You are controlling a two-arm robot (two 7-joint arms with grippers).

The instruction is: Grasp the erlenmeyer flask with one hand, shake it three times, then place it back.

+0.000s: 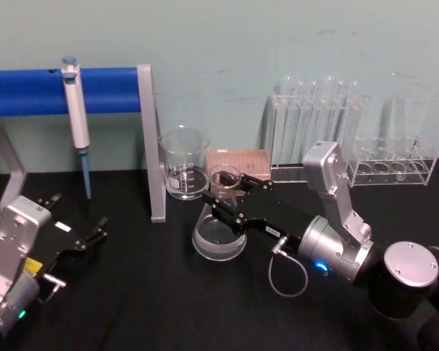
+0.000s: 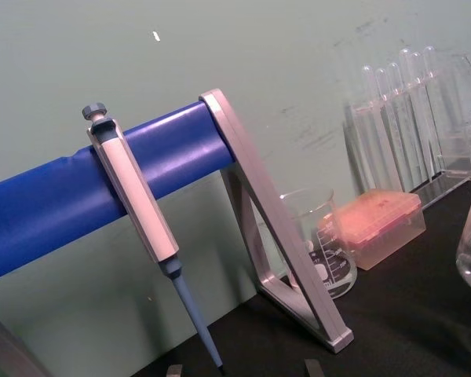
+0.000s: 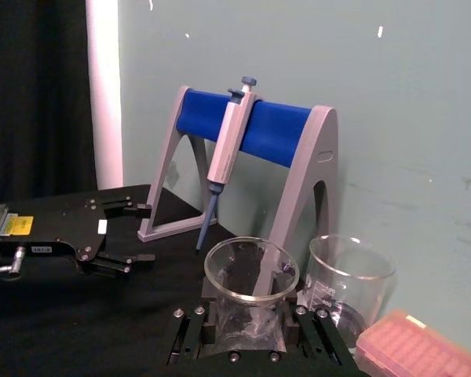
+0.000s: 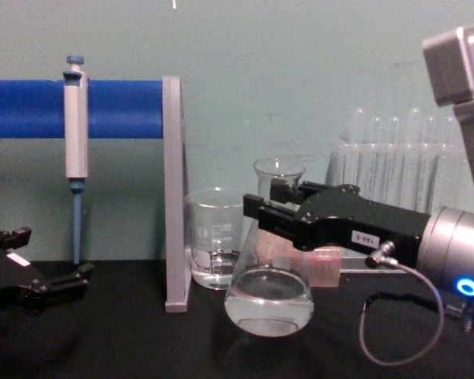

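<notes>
While the left end effector (image 3: 145, 232) sits low over the left end of the black bench (image 1: 146, 292), its two black fingers are spread wide apart with nothing between them. Behind it stands a grey stand (image 1: 151, 139) carrying a thick blue crossbar (image 1: 29, 90). A grey pipette (image 1: 76, 110) with a blue tip hangs from this bar, pointing down toward the bench. Just right of the stand's upright leg, a cylindrical glass beaker (image 1: 183, 172) with printed graduations stands near the back wall.

In front of the beaker and slightly to its right is the erlenmeyer flask (image 4: 268, 304), roughly at the middle of the bench. It is close to upright, its wide round base low and holding some clear liquid, its flared rim rising just above the black fingers. The base hangs above the bench.

Reaching in from the right, the right end effector (image 1: 223, 196) is clenched on the flask's narrow neck, one finger on each side of the glass. Its black body bears a small white label and runs back to a silver wrist with a blue light and a looping grey cable.

Behind that arm lies a pink pipette-tip box (image 1: 240, 162). Farther right, a clear rack of tall test tubes (image 1: 314, 121) stands against the wall.
</notes>
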